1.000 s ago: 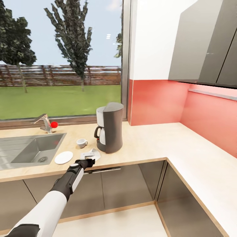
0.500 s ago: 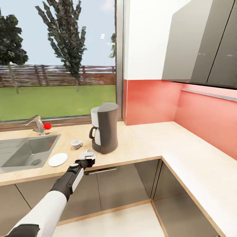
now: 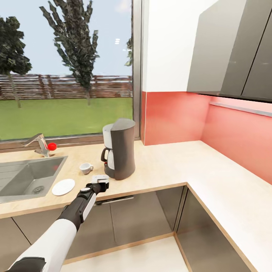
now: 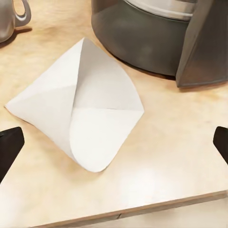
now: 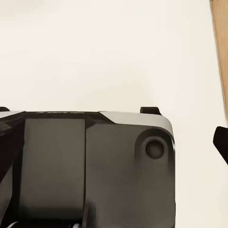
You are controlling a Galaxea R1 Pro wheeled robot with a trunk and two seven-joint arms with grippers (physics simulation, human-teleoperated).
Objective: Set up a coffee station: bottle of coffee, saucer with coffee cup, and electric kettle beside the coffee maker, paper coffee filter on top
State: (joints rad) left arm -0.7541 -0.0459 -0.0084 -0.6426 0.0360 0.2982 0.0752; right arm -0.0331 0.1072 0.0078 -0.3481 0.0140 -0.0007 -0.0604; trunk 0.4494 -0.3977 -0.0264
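Nearest, the left gripper (image 3: 99, 184) hangs just above the front edge of the worktop (image 3: 166, 170), jaws spread wide apart and holding nothing; in the left wrist view its two dark fingertips (image 4: 9, 147) sit either side of the paper filter (image 4: 80, 111). That filter lies flat on the worktop, folded, directly under the gripper, so the spread looks set for a pinch on it. Thin flat paper gives little to bite on; an edge or fold is probably the way in.

Left of the gripper sits the saucer (image 3: 63, 187), bare, near the sink (image 3: 26, 177). Slightly farther is the cup (image 3: 85, 168), on the worktop, apart from the saucer. Just right of the cup, the coffee maker (image 3: 121, 149) stands upright, its top bare.

Right gripper: cannot tell open or shut; its wrist view shows pale floor and the robot's dark base (image 5: 90, 166).
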